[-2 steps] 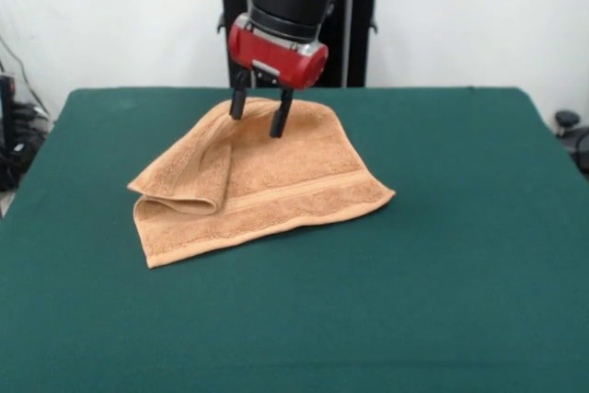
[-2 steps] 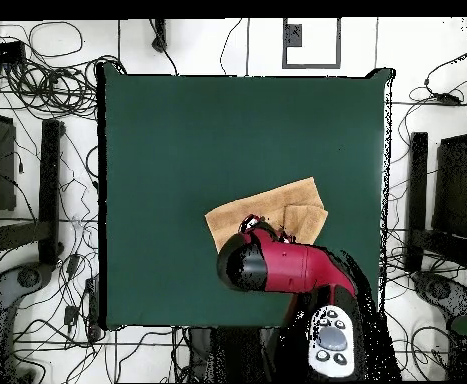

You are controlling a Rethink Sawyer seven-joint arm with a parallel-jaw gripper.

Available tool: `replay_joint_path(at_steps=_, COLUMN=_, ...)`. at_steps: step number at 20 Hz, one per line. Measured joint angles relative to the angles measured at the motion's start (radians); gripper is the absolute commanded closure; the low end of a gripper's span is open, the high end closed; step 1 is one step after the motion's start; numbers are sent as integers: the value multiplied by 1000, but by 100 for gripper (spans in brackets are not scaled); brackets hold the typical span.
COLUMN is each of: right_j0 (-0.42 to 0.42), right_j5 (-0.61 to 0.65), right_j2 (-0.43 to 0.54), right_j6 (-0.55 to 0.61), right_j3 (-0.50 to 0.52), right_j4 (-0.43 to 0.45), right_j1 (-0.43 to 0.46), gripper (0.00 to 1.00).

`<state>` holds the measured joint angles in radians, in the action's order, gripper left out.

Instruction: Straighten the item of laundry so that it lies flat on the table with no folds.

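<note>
The item of laundry (image 1: 276, 181) is a light orange-tan towel lying on the dark green table (image 1: 442, 255), left of centre in the front view. Its left part is folded over into a thick flap (image 1: 195, 179), and a flat woven band runs along its near edge. My gripper (image 1: 259, 115) hangs over the towel's far edge with its two dark fingers (image 1: 280, 118) spread apart and nothing between them. Seen from overhead, the red arm (image 2: 287, 268) hides much of the towel (image 2: 277, 205); the gripper itself is hidden under the arm.
The green table (image 2: 177, 180) reaches far beyond the towel on every side except the far one. Cables and dark stands (image 2: 37, 200) lie on the floor around the table.
</note>
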<state>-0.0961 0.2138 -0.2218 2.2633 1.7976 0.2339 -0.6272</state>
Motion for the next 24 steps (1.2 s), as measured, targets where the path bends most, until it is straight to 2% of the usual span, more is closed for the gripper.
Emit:
replay_joint_path(at_steps=6, right_j0=12, right_j5=-58, right_j2=-3, right_j6=0, right_j3=-1, right_j4=-38, right_j1=43, gripper=0)
replay_joint_path(at_steps=16, right_j0=141, right_j5=-239, right_j2=-41, right_j6=0, right_j3=-5, right_j4=-209, right_j1=187, gripper=0)
replay_joint_path(at_steps=17, right_j0=155, right_j5=-261, right_j2=-44, right_j6=0, right_j3=-5, right_j4=-231, right_j1=207, gripper=100)
replay_joint_path(at_steps=24, right_j0=168, right_j5=-285, right_j2=-48, right_j6=0, right_j3=-3, right_j4=-267, right_j1=244, gripper=100)
